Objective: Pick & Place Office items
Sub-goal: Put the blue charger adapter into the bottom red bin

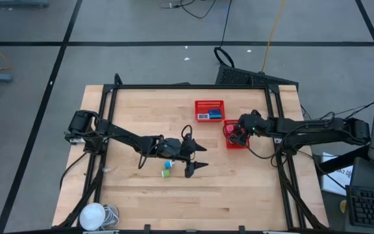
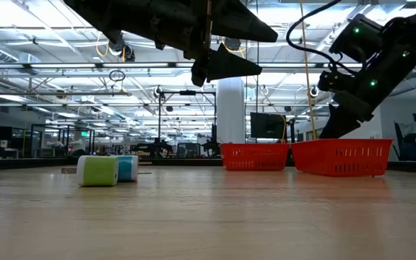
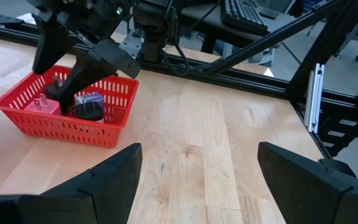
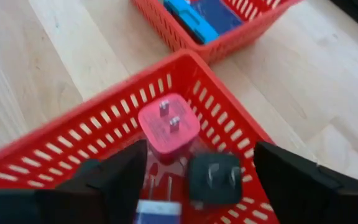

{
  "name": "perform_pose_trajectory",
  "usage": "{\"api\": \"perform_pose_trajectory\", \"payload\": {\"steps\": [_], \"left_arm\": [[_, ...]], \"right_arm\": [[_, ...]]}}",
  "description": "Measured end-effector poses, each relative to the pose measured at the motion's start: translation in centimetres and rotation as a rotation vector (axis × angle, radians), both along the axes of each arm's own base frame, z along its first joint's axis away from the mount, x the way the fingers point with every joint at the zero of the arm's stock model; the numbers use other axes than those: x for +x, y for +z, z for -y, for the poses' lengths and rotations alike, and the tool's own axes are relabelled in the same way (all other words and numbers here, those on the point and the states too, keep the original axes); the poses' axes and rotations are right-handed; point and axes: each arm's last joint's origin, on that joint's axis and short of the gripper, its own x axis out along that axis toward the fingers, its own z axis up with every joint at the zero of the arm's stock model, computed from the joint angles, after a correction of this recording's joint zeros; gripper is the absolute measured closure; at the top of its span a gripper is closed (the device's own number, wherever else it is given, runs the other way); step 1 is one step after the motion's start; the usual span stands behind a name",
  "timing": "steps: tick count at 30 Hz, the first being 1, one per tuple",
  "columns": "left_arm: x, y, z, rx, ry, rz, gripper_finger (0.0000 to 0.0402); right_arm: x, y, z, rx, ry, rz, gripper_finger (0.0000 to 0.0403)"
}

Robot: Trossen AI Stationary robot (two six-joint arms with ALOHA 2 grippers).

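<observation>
A green piece [image 1: 165, 173] [image 2: 97, 171] and a blue-and-white piece [image 1: 169, 165] [image 2: 127, 167] sit side by side on the wood table. My left gripper [image 1: 199, 158] [image 2: 240, 49] [image 3: 197, 155] is open and hangs well above the table, just right of them. My right gripper [image 1: 234, 135] [image 4: 201, 155] [image 3: 73, 74] is open and dips from above into a red mesh basket [image 4: 185, 59] [image 2: 341, 155]. In that basket lie a pink plug cube [image 4: 168, 127] [image 3: 41, 106], a black plug cube [image 4: 215, 177] [image 3: 89, 106] and a white-and-blue piece [image 4: 157, 211].
A second red basket [image 1: 210, 104] [image 2: 255, 155] stands toward the far edge and holds blue and white items [image 4: 188, 15]. A white round object with a cord [image 1: 93, 214] sits at the near left corner. Black frame rails [image 1: 274, 123] run along the table's sides. Bare wood lies in front of the left gripper.
</observation>
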Motion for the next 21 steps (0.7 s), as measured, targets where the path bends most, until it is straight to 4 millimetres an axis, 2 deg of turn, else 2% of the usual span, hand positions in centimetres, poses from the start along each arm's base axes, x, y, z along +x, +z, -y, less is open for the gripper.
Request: {"api": "perform_pose_trajectory", "payload": {"steps": [5,10,15,21], "left_arm": [[-0.2,0.4,0.0,0.004,-0.008,-0.006,0.0078],[-1.6,1.7,-0.2,0.005,-0.014,-0.092,0.0078],[-4.1,2.4,0.4,-0.064,-0.032,-0.294,0.0078],[-7.2,-0.1,1.4,0.016,0.106,-0.657,0.0078]], "right_arm": [[-0.1,0.9,0.0,-0.056,0.045,0.046,0.01],[-0.3,3.1,-0.1,-0.104,0.062,0.159,0.0106],[-0.6,5.1,-0.3,-0.167,0.088,0.315,0.0114],[-0.1,7.4,-1.2,-0.199,0.263,0.542,0.0117]]}}
